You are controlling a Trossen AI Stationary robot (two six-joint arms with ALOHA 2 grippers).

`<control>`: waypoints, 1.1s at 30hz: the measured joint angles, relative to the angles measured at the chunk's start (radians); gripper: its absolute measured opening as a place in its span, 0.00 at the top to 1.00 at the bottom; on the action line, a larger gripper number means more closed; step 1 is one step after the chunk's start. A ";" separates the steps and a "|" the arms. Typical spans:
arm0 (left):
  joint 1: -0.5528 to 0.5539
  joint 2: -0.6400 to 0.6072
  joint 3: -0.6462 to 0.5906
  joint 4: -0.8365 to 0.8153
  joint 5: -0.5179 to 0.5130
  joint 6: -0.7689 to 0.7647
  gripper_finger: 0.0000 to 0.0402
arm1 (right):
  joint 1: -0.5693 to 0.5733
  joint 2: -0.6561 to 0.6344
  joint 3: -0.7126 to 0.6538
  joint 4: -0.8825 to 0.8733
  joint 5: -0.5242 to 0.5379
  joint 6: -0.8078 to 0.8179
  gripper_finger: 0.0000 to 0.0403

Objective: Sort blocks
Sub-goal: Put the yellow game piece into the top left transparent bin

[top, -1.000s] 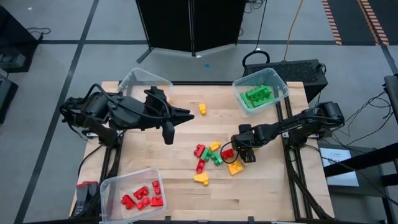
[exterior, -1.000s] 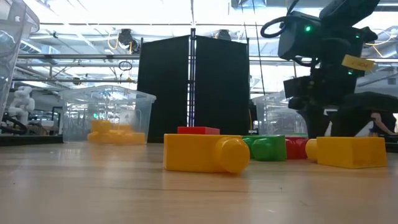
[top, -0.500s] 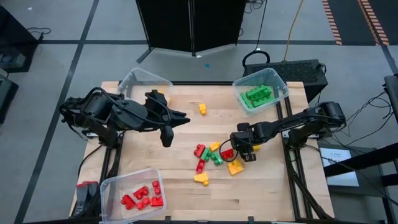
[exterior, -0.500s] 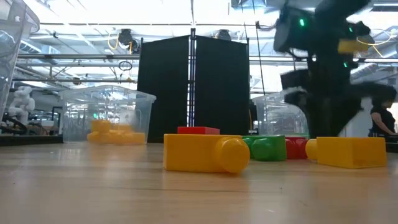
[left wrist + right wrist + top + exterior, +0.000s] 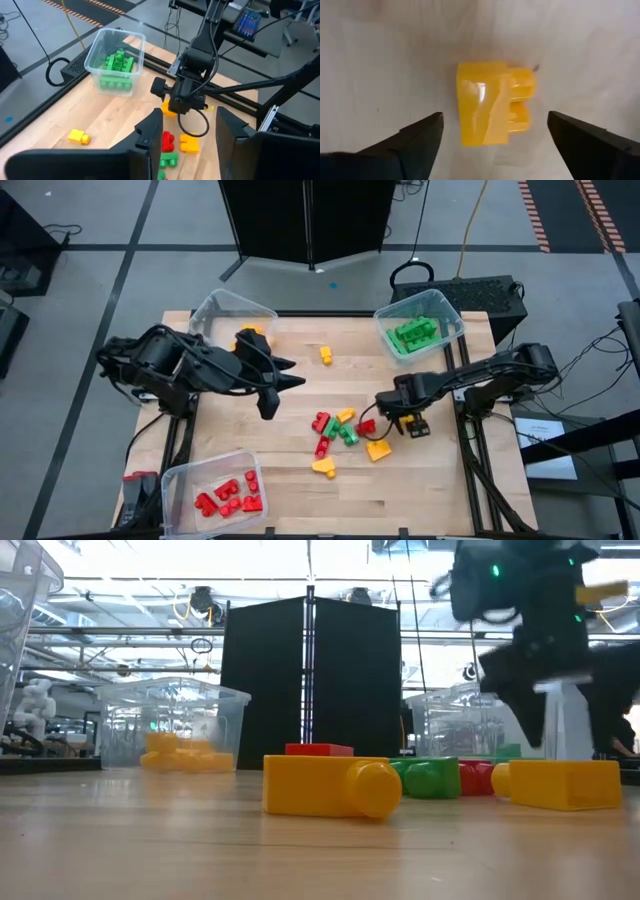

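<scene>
R gripper [image 5: 408, 423] over the yellow block [image 5: 495, 102] at right edge of the centre pile, fingers wide, nothing held. Step: pick approach. Next: drop, close on block. L gripper [image 5: 182, 145] near far-left bin [image 5: 222, 308], fingers apart, empty.

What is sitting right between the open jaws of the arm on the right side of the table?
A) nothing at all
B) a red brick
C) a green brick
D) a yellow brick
D: the right wrist view shows a yellow brick lying on the wooden table, with the right gripper and its jaws spread wide on either side, not touching it.
</scene>
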 joint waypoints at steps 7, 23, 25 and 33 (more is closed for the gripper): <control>0.000 0.027 0.000 -0.029 0.001 0.000 0.73 | 0.000 -0.001 -0.119 0.191 -0.025 0.019 0.14; 0.002 0.084 0.000 -0.060 0.010 -0.001 0.73 | -0.014 -0.004 -0.105 0.185 0.016 0.031 0.59; 0.002 0.084 0.000 -0.062 0.008 -0.010 0.73 | -0.014 -0.005 -0.096 0.184 0.017 0.036 0.64; 0.002 0.069 0.001 -0.193 -0.187 -0.170 0.73 | -0.014 -0.007 -0.006 0.165 0.003 0.047 0.72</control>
